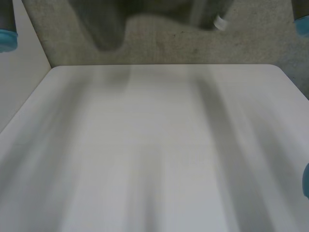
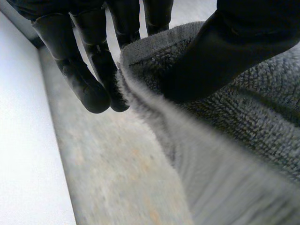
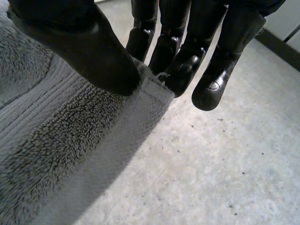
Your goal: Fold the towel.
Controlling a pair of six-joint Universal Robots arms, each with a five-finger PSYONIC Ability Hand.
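As its thumb presses down on the grey towel point(image 2: 243, 122), the left hand point(image 2: 234, 42) pinches the cloth's hemmed edge against the fingers point(image 2: 89, 79) behind it. The right hand point(image 3: 79, 42) grips the same way, thumb on top and fingers point(image 3: 187, 61) underneath, clamped on a corner of the towel where the hem ends. In both wrist views the towel is held up above a speckled grey floor point(image 3: 225, 164). That floor lies beyond the far edge of the white tabletop point(image 1: 159, 145).

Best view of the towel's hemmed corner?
Right wrist view: right hand pinches the towel at that corner, hem plain. Left wrist view shows another edge in the left hand; head view, perhaps a grey blur.
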